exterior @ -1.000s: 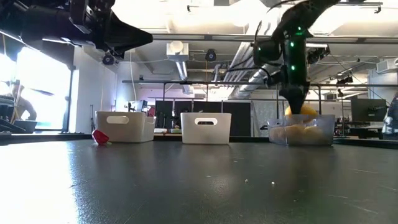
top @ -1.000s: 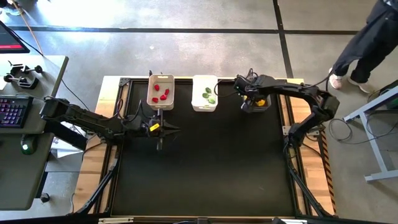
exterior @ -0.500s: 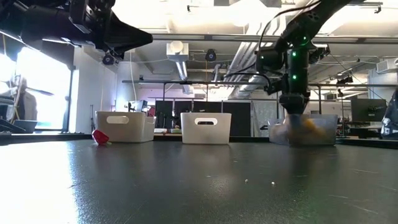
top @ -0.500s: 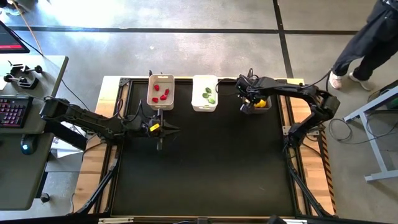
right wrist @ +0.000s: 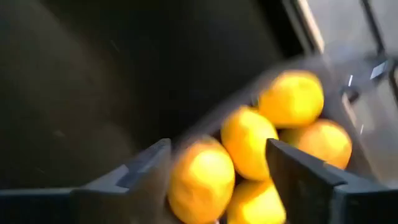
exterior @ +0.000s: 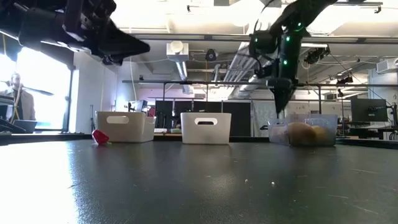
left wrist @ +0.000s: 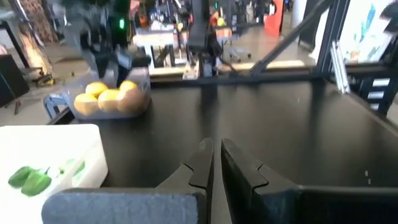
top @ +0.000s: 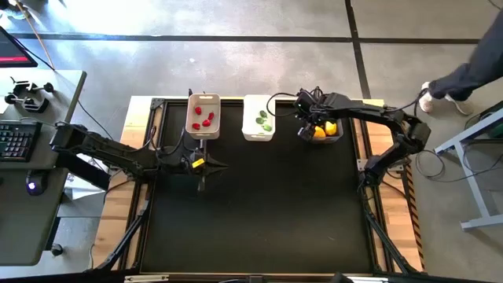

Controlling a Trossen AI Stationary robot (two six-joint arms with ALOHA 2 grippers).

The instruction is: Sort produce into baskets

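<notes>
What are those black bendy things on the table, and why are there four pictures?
They are two robot arms sorting toy produce. One camera looks down from above, one sits at table height, and one rides on each wrist. On the black table stand three small bins: a beige bin with small red pieces, a white bin with green pieces, and a clear plastic bin with yellow-orange lemon-like fruits. The right gripper hangs open over the fruits, holding nothing. The left gripper waits shut and empty. One red piece lies loose on the table.

Smooth plastic baskets point(top: 203, 115) – glossy yellow fruits point(right wrist: 246, 137) – on a matt black table point(top: 259, 204).
</notes>
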